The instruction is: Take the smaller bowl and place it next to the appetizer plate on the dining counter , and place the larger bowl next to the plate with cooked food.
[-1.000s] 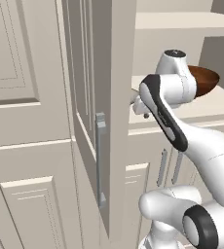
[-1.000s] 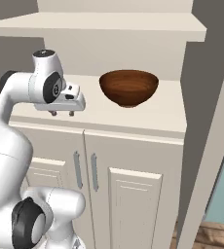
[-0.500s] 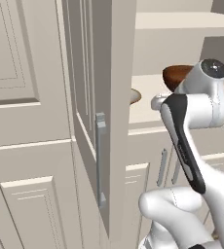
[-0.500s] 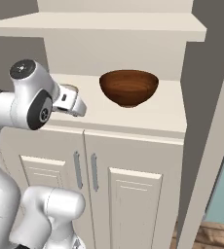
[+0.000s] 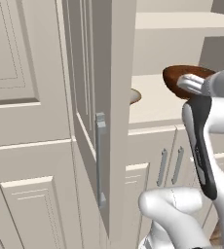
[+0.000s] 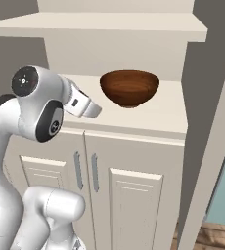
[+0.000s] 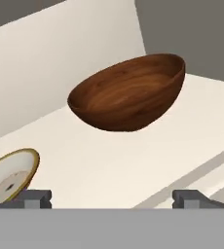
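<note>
Base views flank arm, facing cabinet; hand view close; all share larger bowl (image 7: 128,92).

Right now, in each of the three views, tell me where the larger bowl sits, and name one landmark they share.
Left base view: the larger bowl is at upper right, partly behind the arm.
Right base view: upper centre, in full view on the counter shelf.
Hand view: upper centre, tilted by the camera's roll, with the smaller bowl at lower left.
Shared landmark: the pale counter shelf under it.
</note>
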Available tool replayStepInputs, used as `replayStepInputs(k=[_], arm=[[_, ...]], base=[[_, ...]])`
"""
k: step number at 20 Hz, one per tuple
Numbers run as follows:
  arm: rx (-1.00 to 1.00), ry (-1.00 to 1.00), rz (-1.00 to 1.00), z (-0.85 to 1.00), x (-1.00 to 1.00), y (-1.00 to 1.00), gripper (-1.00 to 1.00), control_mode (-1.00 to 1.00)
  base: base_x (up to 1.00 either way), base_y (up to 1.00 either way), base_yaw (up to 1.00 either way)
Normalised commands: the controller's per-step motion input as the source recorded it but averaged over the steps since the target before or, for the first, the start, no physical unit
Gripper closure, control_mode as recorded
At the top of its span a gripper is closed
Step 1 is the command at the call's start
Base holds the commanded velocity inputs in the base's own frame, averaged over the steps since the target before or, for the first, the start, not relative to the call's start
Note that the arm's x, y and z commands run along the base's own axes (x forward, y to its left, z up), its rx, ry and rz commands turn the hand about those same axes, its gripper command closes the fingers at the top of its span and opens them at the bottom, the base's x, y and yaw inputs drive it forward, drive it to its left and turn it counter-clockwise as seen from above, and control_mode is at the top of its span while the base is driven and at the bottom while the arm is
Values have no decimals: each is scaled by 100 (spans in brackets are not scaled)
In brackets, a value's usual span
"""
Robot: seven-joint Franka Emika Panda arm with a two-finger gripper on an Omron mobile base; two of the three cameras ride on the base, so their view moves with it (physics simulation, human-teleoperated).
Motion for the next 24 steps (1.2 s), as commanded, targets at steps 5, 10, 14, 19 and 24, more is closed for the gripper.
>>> replayStepInputs(k=[5,10,14,19,24], arm=[[33,-5,-21,23,-2,-67,-100,-100],[35,8,-13,0,7,-60,-100,-100],[33,17,-4,0,38,-47,-100,-100],[14,12,0,0,50,-15,-100,-100],[1,2,0,-17,50,-2,-100,-100]], base=[[0,0,0],[0,0,0],[0,0,0],[0,0,0],[0,0,0]])
